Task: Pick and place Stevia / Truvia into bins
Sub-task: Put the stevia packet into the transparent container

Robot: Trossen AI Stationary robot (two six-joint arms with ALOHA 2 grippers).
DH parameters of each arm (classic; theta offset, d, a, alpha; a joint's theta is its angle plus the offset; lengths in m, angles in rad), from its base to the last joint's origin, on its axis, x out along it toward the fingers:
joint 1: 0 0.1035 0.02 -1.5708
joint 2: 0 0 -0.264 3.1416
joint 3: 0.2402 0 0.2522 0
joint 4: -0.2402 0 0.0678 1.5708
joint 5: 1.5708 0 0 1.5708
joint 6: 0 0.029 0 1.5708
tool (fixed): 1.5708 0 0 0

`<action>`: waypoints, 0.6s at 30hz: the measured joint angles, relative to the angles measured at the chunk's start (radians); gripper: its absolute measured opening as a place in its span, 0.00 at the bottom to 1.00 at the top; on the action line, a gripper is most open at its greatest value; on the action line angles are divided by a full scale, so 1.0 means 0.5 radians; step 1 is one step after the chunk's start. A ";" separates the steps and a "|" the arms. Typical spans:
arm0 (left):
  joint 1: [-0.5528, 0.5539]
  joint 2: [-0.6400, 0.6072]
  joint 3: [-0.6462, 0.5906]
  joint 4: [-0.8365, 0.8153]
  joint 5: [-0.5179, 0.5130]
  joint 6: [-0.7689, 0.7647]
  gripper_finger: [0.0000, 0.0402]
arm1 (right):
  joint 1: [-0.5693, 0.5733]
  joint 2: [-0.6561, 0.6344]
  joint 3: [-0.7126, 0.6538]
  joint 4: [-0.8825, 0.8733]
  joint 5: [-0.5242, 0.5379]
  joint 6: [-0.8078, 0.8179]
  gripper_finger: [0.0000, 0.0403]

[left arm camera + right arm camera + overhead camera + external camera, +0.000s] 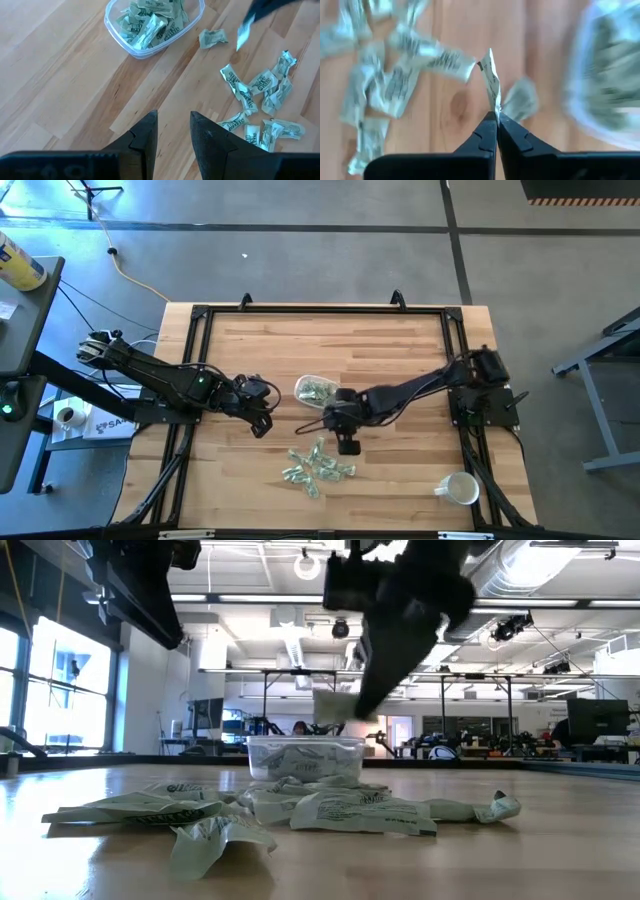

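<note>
Several pale green-and-white sachets (318, 465) lie in a loose pile on the wooden table toward its near edge, and one lone sachet (212, 37) lies between the pile and the bowl. The clear plastic bowl (318, 390) stands at mid-table with more sachets inside. My right gripper (348, 446) is above the table between bowl and pile, shut on one sachet (492, 82). My left gripper (262, 425) hovers left of the bowl, open and touching nothing. My right gripper pinches a single sachet by its end (495, 109) between the two fingertips, coming from above and slanting down. The sachet shows edge-on past the fingertips and is lifted clear of the table (335, 705), above the pile and in front of the bowl.
A white mug (458, 488) lies near the table's near right corner. A black frame (300, 308) runs along the table's far edge and sides. Bare wood lies across the far half and to the left of the bowl.
</note>
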 joint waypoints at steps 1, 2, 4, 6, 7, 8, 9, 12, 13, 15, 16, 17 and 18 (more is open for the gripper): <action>0.000 0.000 0.000 0.000 -0.001 0.000 0.37 | -0.023 -0.041 0.000 -0.009 0.030 0.019 0.01; 0.000 0.000 0.000 0.001 0.000 0.000 0.37 | -0.052 -0.075 0.000 -0.015 0.063 0.049 0.01; 0.000 0.000 0.000 0.010 0.000 -0.004 0.37 | -0.136 -0.111 0.001 -0.001 0.107 0.121 0.01; 0.000 0.000 0.000 0.033 -0.001 -0.006 0.37 | -0.237 -0.115 0.002 0.030 0.140 0.173 0.00; 0.000 0.000 -0.001 0.047 0.000 -0.007 0.37 | -0.286 -0.112 0.002 0.053 0.143 0.188 0.01; 0.000 0.000 -0.001 0.064 0.000 -0.012 0.37 | -0.333 -0.102 0.002 0.089 0.133 0.195 0.01; 0.000 0.000 -0.001 0.086 0.000 -0.023 0.37 | -0.381 -0.092 0.002 0.128 0.095 0.197 0.01; 0.000 0.000 -0.001 0.123 0.047 -0.063 0.37 | -0.478 -0.064 0.002 0.121 -0.027 0.167 0.00; 0.000 0.000 -0.001 0.129 0.057 -0.083 0.37 | -0.498 -0.060 0.002 0.118 -0.075 0.154 0.00; -0.001 0.000 -0.001 0.120 0.063 -0.143 0.37 | -0.531 -0.051 0.002 0.089 -0.174 0.101 0.03; -0.001 0.000 -0.001 0.122 0.063 -0.167 0.37 | -0.538 -0.049 0.002 0.087 -0.196 0.085 0.04; -0.001 0.000 -0.001 0.122 0.063 -0.191 0.37 | -0.542 -0.047 0.002 0.079 -0.211 0.062 0.07; -0.001 0.000 -0.001 0.121 0.063 -0.211 0.37 | -0.541 -0.046 0.002 0.064 -0.213 0.038 0.10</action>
